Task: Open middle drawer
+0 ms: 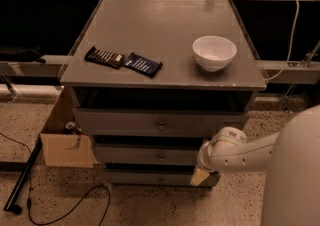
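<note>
Gripper sits low at the right-hand end of the drawer stack, its cream tip in front of the right end of the bottom drawer and just under the lower right corner of the middle drawer. From my screen I cannot tell whether it is spread or pressed together, and I cannot tell if it touches either front. White arm reaches in from the right, out of the robot's rounded body.

Middle drawer lies between the taller top drawer and the slim bottom one, and it looks closed. Its small round knob is at the centre of the front, well to the left of the gripper.

On the grey cabinet top I see a white bowl at the right and two snack bars at the left, a dark one and a blue one, end to end and touching. A cardboard box stands against the cabinet's left side with a can in it, and a black cable loops over the speckled floor
</note>
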`<act>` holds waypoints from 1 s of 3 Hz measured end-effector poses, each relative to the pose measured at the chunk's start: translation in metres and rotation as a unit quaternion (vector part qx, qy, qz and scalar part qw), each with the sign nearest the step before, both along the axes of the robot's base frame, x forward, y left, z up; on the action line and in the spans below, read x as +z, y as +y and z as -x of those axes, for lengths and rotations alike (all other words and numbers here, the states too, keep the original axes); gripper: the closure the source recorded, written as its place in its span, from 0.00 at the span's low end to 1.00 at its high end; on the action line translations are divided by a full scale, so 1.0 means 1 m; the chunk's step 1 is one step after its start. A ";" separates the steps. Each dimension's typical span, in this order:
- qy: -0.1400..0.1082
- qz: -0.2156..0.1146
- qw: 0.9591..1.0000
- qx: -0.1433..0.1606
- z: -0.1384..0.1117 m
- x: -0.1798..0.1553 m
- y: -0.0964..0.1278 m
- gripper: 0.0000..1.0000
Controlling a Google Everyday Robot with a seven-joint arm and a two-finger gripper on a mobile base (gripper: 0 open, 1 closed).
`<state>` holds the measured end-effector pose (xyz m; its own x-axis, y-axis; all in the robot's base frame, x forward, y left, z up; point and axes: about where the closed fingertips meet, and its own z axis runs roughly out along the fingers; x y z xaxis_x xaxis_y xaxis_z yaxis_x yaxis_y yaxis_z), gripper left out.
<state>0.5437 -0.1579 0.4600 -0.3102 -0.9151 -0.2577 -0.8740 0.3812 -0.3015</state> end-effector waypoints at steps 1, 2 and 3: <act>0.000 0.001 1.000 0.001 0.000 0.000 0.000 0.00; -0.006 0.018 0.999 0.026 -0.012 0.000 0.009 0.00; -0.011 0.037 0.998 0.059 -0.022 -0.005 0.020 0.00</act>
